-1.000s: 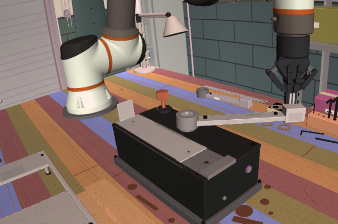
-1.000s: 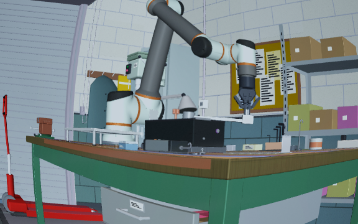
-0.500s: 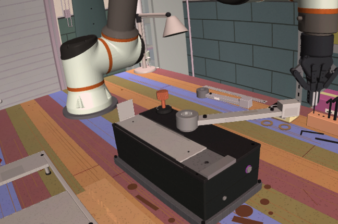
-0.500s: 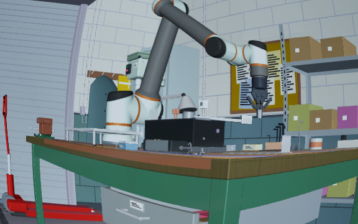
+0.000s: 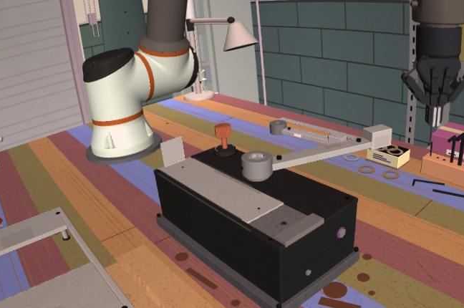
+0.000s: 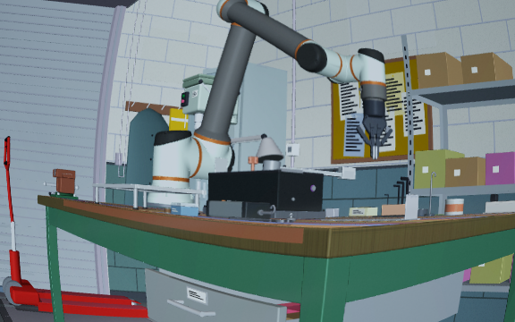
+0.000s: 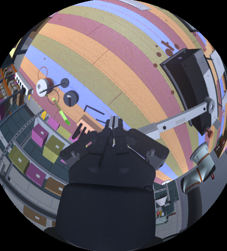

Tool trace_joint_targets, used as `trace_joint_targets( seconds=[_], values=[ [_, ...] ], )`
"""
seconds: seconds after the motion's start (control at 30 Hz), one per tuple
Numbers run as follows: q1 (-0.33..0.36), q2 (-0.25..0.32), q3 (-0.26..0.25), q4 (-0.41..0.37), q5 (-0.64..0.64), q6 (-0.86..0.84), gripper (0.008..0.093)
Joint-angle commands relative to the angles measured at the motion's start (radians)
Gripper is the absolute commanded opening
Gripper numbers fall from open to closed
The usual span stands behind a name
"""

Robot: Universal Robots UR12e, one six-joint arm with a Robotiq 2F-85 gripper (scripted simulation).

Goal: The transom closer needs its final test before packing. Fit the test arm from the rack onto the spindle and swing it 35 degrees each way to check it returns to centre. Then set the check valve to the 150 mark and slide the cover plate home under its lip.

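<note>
The spindle is hidden under the hub of the grey test arm (image 5: pixel 312 154), which sits on top of the black closer body (image 5: pixel 256 214). The arm reaches out to the right and ends in a square grey block (image 5: pixel 377 137). An orange check-valve knob (image 5: pixel 223 132) stands upright behind the hub. The light grey cover plate (image 5: pixel 222 189) lies on the closer's top, with a darker grey lip piece (image 5: pixel 294 227) at its near end. My gripper (image 5: pixel 437 116) hangs above and to the right of the arm's block. It is closed and empty.
A small cream box (image 5: pixel 388 154) of rings sits past the arm's end, with loose washers beside it. An orange block (image 5: pixel 449 167) holds hex keys, and two keys lie on the bench. A second arm (image 5: pixel 305 130) lies behind. Shelves with boxes stand on the right.
</note>
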Motion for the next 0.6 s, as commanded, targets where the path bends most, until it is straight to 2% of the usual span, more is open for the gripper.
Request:
trace_joint_targets(
  seconds=[0.0,0.17,0.57],
  values=[
    [0.0,-0.007,-0.007,0.009,0.0,0.0,0.008],
    [0.0,-0.023,-0.021,0.039,0.0,0.0,0.008],
    [0.0,-0.025,-0.024,0.04,0.0,0.0,0.008]
  ],
)
